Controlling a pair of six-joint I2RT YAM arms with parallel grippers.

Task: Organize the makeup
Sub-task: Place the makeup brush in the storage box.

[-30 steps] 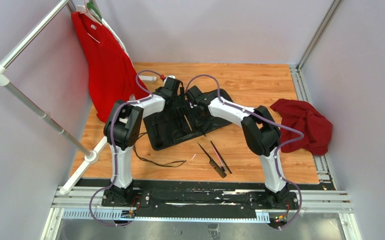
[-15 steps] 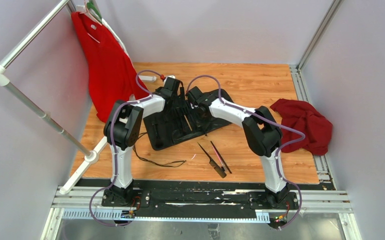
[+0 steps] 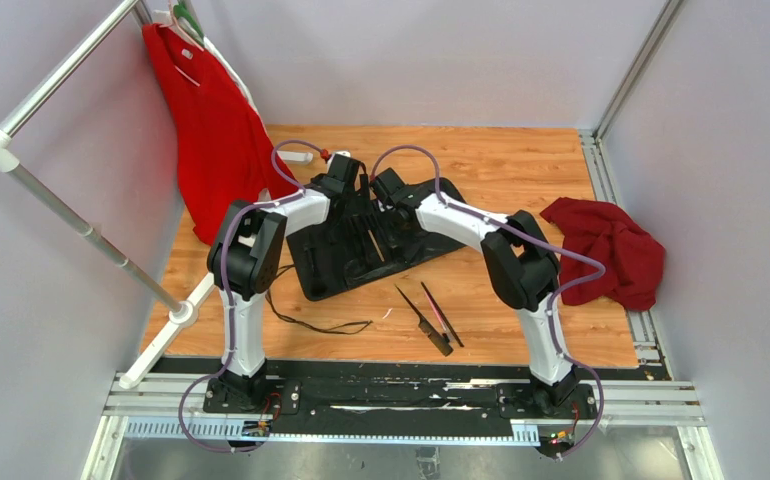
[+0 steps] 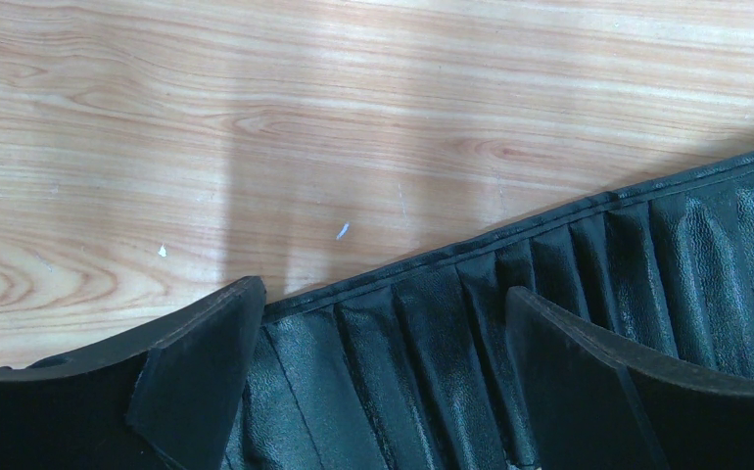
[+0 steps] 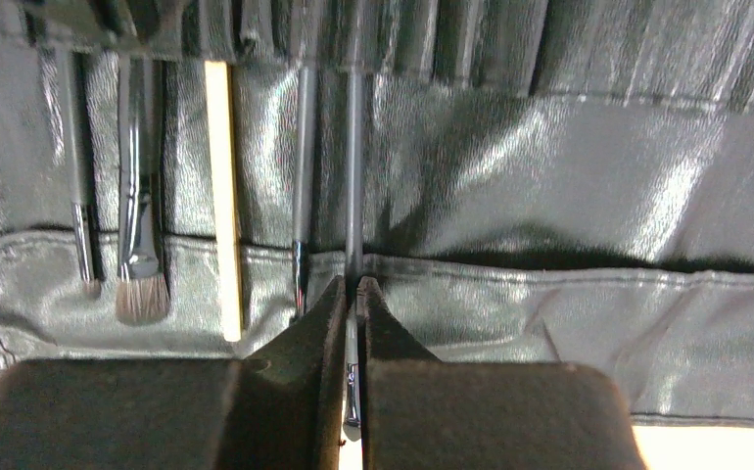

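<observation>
Right jaws pinched shut on thin grey-handled makeup brush (image 5: 354, 176), whose far end sits in a slot of the long black leatherette roll-up case (image 5: 569, 147) mid-bench. Left jaws open over case's far edge, gripping nothing. Also slotted beside held brush: thin dark brush (image 5: 302, 196), cream stick (image 5: 221, 196), flat brown-bristled brush (image 5: 141, 284). Black comb tool (image 3: 423, 322) & pink-accented brush (image 3: 442, 314) lie loose on wooden bench (image 3: 521, 170), just near of case.
</observation>
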